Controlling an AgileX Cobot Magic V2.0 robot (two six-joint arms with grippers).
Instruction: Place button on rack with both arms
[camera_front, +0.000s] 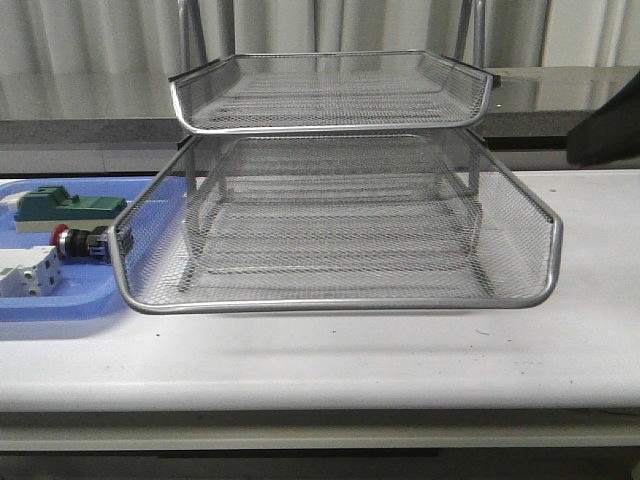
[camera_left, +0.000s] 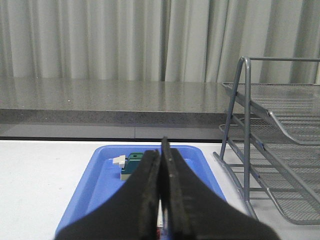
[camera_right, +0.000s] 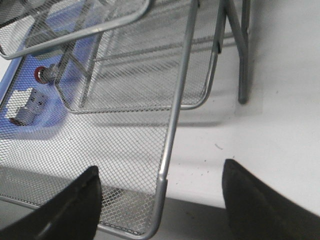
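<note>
Pre-grasp: red-headed button (camera_front: 75, 241) untouched in blue plastic tray (camera_left: 100, 175), just below left end effector (camera_left: 161, 200), closed, empty. Right end effector (camera_right: 160, 200) wide open, empty, beside silver wire-mesh rack (camera_front: 340, 230). Next: open, descend.

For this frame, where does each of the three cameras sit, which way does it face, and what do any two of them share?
Front view: faces forward over the table at the rack and blue tray; a dark arm part shows at the right edge.
Left wrist view: low, looking along the blue tray toward the curtain; left gripper shut.
Right wrist view: above, looking down through the rack; right gripper open.
Shared: front and right wrist views both show the button.
</note>
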